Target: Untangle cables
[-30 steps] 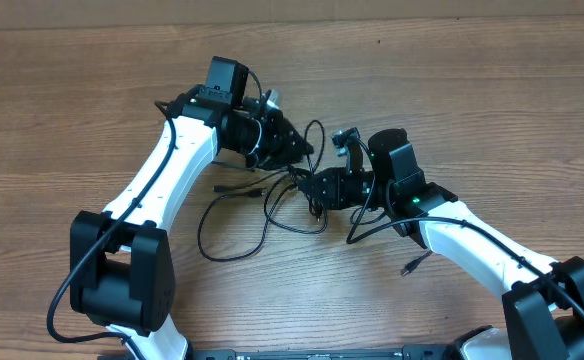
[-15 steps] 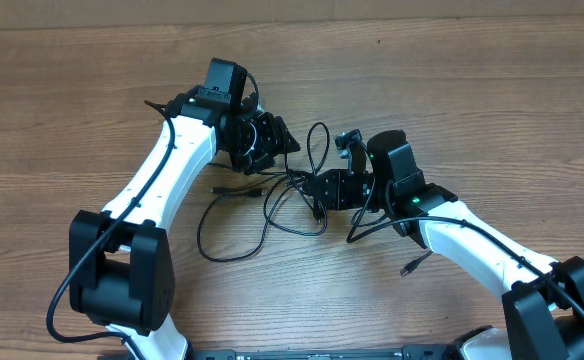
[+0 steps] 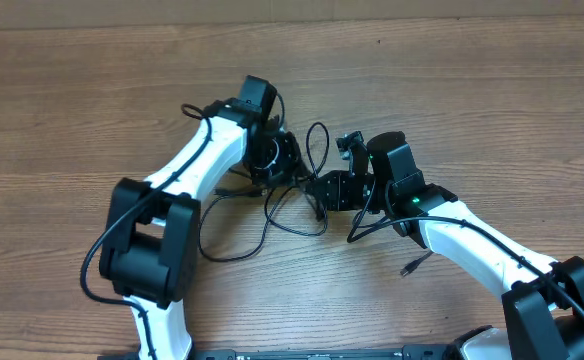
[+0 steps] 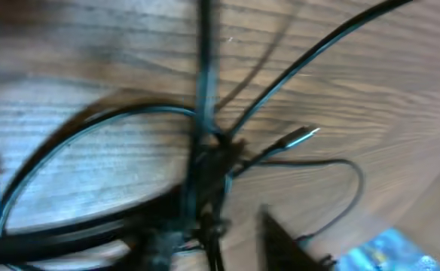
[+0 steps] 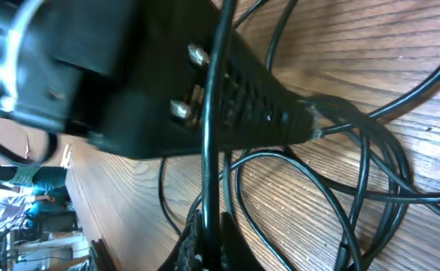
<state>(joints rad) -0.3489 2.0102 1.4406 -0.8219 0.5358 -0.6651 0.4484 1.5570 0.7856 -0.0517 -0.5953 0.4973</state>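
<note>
Wood-grain table (image 3: 492, 90) with the cables (image 3: 294, 187) tangled at its centre. Loops spread to the left and near side, and one plug end (image 3: 409, 270) lies apart at the near right. Right gripper (image 3: 317, 188) reaches in from the right, jaws together, pinching strands at the knot (image 5: 319, 124). Left gripper (image 3: 284, 160) sits over the far-left side of the tangle. Its wrist view is blurred, but its jaws are apart.
</note>
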